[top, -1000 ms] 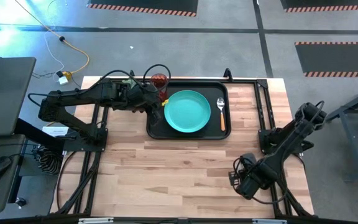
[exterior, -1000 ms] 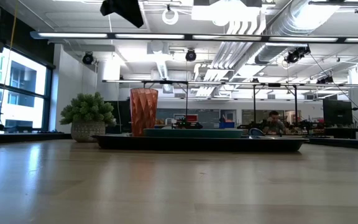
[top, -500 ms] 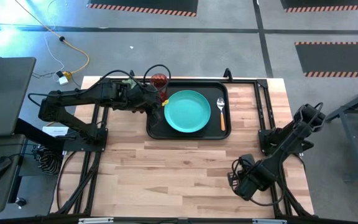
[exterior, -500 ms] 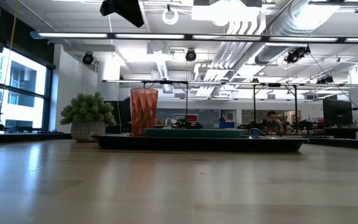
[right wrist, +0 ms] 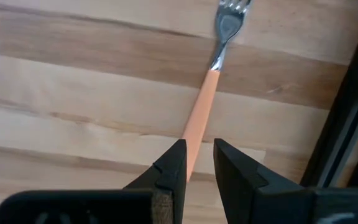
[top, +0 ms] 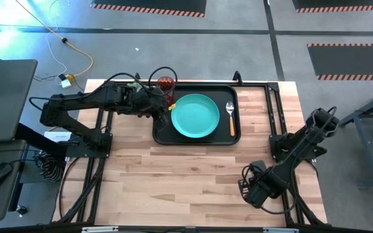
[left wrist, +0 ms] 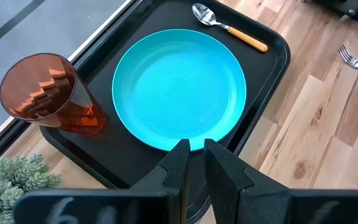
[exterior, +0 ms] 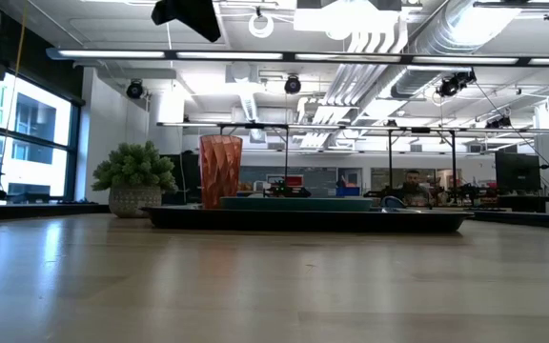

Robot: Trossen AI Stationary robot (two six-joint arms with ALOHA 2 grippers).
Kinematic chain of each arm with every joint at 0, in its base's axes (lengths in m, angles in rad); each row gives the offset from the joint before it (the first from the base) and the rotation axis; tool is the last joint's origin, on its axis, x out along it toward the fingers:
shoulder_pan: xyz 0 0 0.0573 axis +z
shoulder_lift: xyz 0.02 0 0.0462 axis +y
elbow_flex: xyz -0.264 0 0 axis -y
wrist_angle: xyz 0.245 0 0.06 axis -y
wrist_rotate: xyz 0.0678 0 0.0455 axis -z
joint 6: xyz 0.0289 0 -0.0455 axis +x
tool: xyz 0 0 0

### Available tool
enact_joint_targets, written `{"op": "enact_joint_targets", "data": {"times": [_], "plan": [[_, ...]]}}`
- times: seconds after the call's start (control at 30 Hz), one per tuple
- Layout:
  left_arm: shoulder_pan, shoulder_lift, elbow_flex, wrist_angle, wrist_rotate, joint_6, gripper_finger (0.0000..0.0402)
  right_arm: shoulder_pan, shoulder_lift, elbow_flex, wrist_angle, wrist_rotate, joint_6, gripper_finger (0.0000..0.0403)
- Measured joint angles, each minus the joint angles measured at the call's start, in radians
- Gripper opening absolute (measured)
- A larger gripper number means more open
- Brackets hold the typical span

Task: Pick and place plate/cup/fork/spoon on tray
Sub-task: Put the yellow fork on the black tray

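Observation:
The teal plate [top: 195, 116] lies flat in the black tray [top: 162, 134]. The red cup [top: 166, 84] stands upright in the tray's far left corner. The spoon [top: 230, 116] lies on the tray floor at its right side. My left gripper [left wrist: 196, 146] is shut and empty, hovering over the tray's left rim beside the plate [left wrist: 179, 90]. My right gripper [top: 250, 189] is low over the table's near right part, part open above the fork [right wrist: 204, 99]. The fork is hidden under that arm in the high view. Its tines show in the left wrist view [left wrist: 355, 60]. My right gripper has its two fingers above the fork's orange handle [right wrist: 193, 152], toward the handle's free end. The fork's tines [right wrist: 229, 15] point away from the gripper. The fork rests on the wood.
A green spiky plant in a pot [exterior: 136, 176] stands on the table just left of the tray, near the cup. Black frame rails [top: 274, 110] run along the table's right side, close to the right arm's base. Bare wood lies between the tray and the near edge.

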Motion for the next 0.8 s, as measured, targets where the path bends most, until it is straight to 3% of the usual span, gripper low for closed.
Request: {"op": "enact_joint_targets", "data": {"times": [0.5,0.8], "plan": [[0.0,0.0,0.0,0.0,0.0,0.0,0.0039,0.0,0.0,0.0,0.067,0.074,0.034,0.0072],[0.0,0.0,0.0,0.0,0.0,0.0,0.0039,0.002,0.0,0.0,0.049,0.029,0.055,0.0072]]}}
